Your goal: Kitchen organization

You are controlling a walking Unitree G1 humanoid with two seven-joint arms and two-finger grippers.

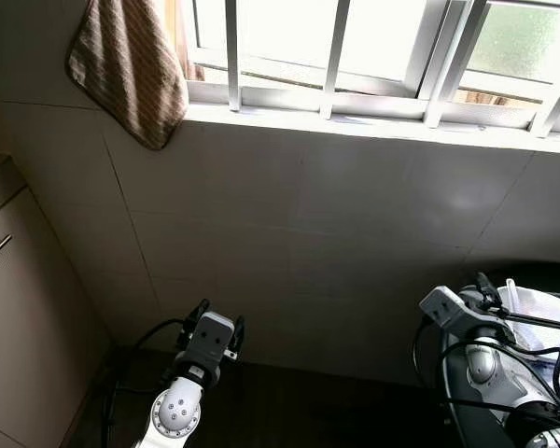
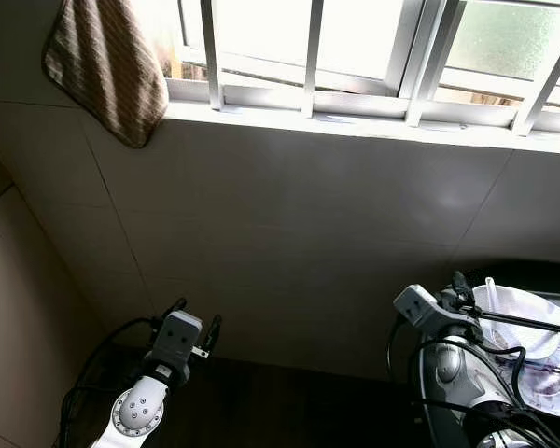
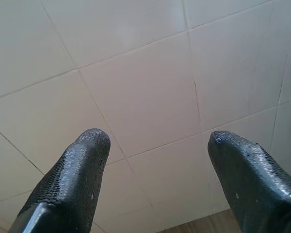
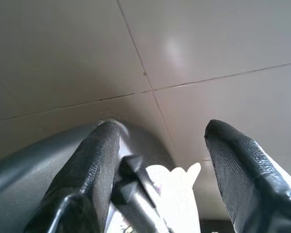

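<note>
- While we face the tiled wall (image 1: 336,233) under the barred window (image 1: 373,56), a striped cloth (image 1: 131,70) hangs beside the sill.
- Right gripper (image 4: 160,160), fingers spread, empty, hovers above a dark basin (image 4: 24,160) holding a white plastic container (image 2: 527,322).
- Left gripper (image 3: 155,160) spread, facing tile.
- We judge the container light, thin, crushable; grip its rim.
- Its contents are unclear, cut off.

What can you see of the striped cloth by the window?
The striped cloth hangs at the upper left of the head views, draped down from above the window ledge over the tiled wall. It looks like soft woven fabric in brown and cream stripes, with a rounded lower corner pointing down. Its top runs out of frame, so what holds it cannot be told. Sunlight catches its right edge. Nothing else touches it; both grippers are far below.
</note>
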